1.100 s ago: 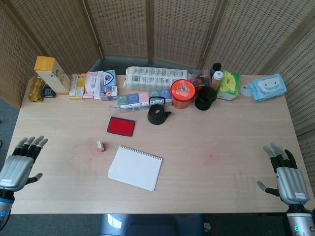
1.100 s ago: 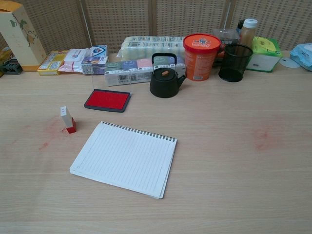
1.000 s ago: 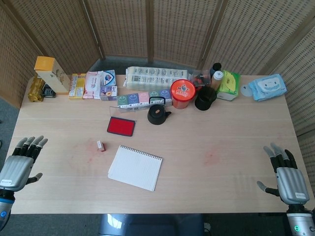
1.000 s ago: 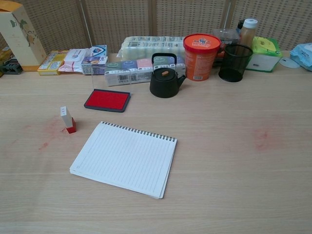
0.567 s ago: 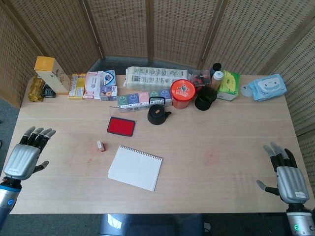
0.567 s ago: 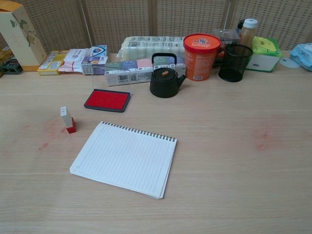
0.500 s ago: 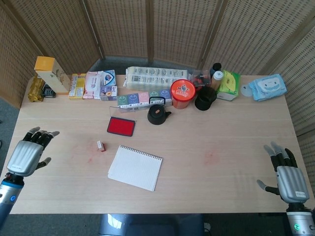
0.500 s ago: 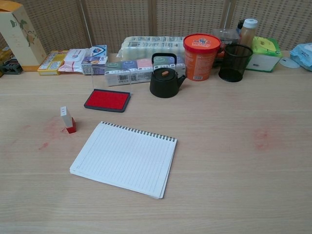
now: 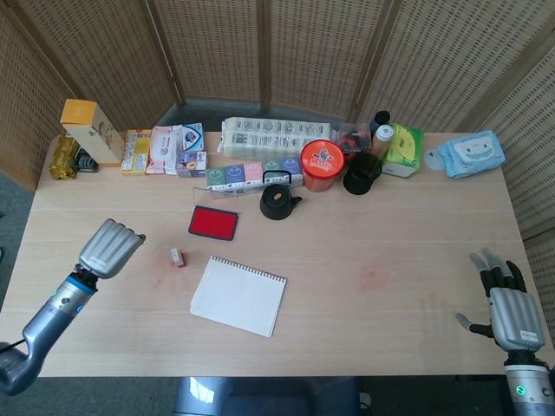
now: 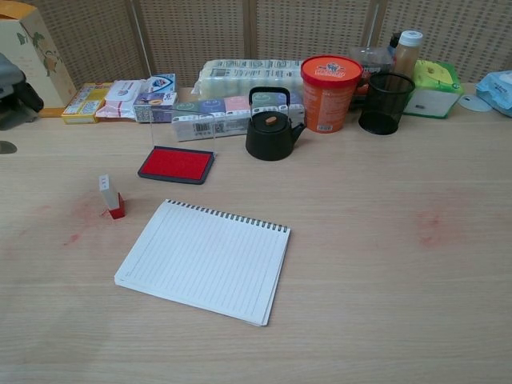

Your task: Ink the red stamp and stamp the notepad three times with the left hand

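Observation:
The small red stamp (image 9: pixel 178 256) with a white top stands upright on the table, just left of the blank spiral notepad (image 9: pixel 238 295). The red ink pad (image 9: pixel 213 223) lies open behind them. My left hand (image 9: pixel 111 247) hovers over the table to the left of the stamp, apart from it, empty, fingers curled. In the chest view only its edge (image 10: pixel 12 88) shows at far left, well above the stamp (image 10: pixel 110 196), notepad (image 10: pixel 204 260) and ink pad (image 10: pixel 176 164). My right hand (image 9: pixel 507 305) is off the table's front right corner, fingers spread, holding nothing.
A black kettle (image 9: pixel 277 202) stands just right of the ink pad, with an orange tub (image 9: pixel 322 165) and a black mesh cup (image 9: pixel 362 173) behind it. Boxes and packets (image 9: pixel 165 149) line the back edge. Faint red smears (image 9: pixel 160 279) mark the wood near the stamp.
My left hand has come from the table's front left edge and moved right and forward toward the stamp, now entering the chest view. The right hand and the objects have not moved.

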You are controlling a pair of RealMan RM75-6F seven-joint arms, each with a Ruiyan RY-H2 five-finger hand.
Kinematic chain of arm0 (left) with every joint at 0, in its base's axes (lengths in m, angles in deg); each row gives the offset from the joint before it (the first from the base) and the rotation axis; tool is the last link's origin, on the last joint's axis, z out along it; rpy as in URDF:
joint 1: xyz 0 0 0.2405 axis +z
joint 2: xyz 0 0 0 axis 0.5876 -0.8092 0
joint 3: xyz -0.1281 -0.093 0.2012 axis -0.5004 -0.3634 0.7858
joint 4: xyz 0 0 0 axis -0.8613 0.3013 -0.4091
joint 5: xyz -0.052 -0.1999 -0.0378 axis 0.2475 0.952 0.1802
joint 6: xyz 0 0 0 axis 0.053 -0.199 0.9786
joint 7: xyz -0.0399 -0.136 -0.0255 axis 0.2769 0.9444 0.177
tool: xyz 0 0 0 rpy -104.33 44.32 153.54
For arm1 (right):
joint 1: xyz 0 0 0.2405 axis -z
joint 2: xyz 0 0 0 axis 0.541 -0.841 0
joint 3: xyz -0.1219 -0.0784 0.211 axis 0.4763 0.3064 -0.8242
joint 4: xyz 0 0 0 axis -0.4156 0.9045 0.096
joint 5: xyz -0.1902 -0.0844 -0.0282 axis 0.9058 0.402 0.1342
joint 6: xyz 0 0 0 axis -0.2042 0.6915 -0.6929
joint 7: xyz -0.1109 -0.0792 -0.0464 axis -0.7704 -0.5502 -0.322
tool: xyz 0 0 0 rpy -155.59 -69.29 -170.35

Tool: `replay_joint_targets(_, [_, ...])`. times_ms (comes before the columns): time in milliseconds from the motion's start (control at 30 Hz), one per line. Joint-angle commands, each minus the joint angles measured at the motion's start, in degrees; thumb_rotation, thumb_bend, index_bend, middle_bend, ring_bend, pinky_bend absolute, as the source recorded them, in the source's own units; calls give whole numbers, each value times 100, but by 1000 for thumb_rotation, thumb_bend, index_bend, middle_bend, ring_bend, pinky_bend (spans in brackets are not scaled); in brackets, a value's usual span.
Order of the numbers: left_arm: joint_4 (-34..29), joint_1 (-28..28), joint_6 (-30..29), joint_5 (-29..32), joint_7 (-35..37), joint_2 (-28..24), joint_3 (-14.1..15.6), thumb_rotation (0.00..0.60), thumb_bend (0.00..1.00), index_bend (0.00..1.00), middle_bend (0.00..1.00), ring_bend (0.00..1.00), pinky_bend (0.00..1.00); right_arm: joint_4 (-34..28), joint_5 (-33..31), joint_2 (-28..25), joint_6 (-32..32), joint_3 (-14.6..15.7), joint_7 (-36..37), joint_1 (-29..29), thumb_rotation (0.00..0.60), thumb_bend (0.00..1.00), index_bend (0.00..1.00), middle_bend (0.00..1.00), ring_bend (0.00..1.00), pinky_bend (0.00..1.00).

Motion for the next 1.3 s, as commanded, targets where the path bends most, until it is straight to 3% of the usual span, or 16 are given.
replay_joint_targets(33, [120,-108,150,64,-184,161,28,600,114,725,1000,1000,1000,10,-40,-7,-21,-19,18,-10,600,66,0,0,0,0])
replay_joint_targets(200, [150,-190,359,250,-567,335,32,600,115,461,1000,1000,1000,16,-89,-37,-44,-38,80,-16,600,67,0,0,0,0])
replay_joint_targets(300, [95,-232,472,395,-801,432,25,600,114,396,1000,1000,1000,22,-92,-58,-52,-41,122,-18,600,67,0,0,0,0])
replay_joint_targets(633, [264,-436,727,580,-1338,717,83,600,114,364,1000,1000,1000,15,-87,-112,-46,-38,200,-11,600,67,0,0,0,0])
replay_joint_targets(1300, [785,-650,713,481,-1528,1456,330,600,115,364,1000,1000,1000,-18,-167,-150,-88,-44,228,-20,600,67,0,0,0,0])
